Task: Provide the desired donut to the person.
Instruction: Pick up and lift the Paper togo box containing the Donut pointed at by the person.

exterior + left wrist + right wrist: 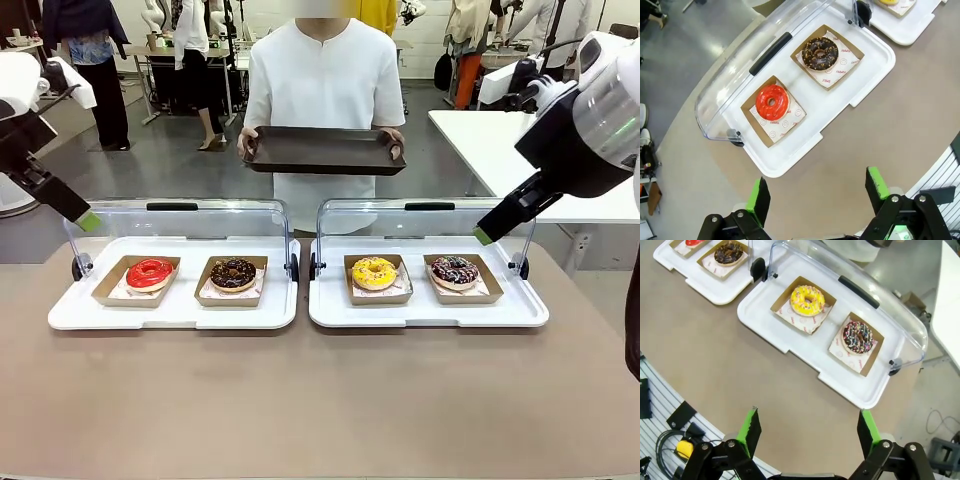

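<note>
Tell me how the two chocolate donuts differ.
The left tray's chocolate donut has dark brownish topping; the right tray's chocolate donut has multicoloured sprinkles. The left tray's sits at its tray's inner end, beside the red donut; the right tray's at the outer end, beside the yellow donut. Both lie in brown card boxes.

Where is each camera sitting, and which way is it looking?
Front view: between the arms, looking across the table at the person holding a dark tray; left gripper and right gripper show, open.
Left wrist view: on the left wrist, looking down at the red donut and chocolate donut; its green fingers show.
Right wrist view: on the right wrist, looking down at the yellow donut and sprinkled donut; its green fingers show.
Shared: both wrist views show the chocolate donut.
</note>
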### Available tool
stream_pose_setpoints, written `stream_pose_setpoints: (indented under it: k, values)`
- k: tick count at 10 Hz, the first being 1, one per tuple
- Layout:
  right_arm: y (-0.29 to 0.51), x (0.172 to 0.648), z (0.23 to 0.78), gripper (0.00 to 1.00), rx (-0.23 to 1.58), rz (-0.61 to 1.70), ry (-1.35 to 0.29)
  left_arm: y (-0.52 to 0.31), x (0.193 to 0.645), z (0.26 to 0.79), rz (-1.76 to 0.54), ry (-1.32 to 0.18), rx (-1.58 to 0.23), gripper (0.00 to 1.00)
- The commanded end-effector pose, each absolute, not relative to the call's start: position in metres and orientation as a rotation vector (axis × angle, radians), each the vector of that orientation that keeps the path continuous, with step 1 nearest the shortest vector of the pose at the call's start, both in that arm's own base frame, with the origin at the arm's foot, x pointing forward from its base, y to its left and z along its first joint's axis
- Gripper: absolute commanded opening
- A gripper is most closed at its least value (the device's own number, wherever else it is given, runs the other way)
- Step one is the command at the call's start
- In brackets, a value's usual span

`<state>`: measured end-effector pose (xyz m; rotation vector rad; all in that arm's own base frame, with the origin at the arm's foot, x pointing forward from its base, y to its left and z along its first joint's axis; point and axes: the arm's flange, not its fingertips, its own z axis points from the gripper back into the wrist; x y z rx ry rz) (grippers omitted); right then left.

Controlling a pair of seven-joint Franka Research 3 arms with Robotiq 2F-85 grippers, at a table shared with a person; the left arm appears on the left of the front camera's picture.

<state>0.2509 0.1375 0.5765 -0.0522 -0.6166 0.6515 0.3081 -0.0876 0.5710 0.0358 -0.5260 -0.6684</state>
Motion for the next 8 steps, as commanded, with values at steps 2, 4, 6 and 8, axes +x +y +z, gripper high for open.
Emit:
stream_pose_setpoints:
  k: [2, 4, 6, 8]
  values:
    - [0.1386, 0.2557, 0.5723, 1.0, -0.05, 0.652, -0.605, -0.0912, 0.3091, 0.5736, -0.677, -0.527, 0.045, 1.0]
    - [0.1386, 0.2557, 0.5723, 1.0, -0.05, 0.652, -0.605, -0.0912, 0.3091, 0.5736, -0.677, -0.527, 0.045, 1.0]
    - [0.1386, 0.2557, 0.5723, 1.0, -0.05, 0.652, -0.605, -0.0912, 0.3091, 0.5736, -0.677, -0.527, 0.045, 1.0]
    - [0.1375, 0.2534, 0.5738, 1.0, -0.05, 0.651, -0.606, -0.0912, 0.3072, 0.5715, -0.676, -0.527, 0.042, 1.0]
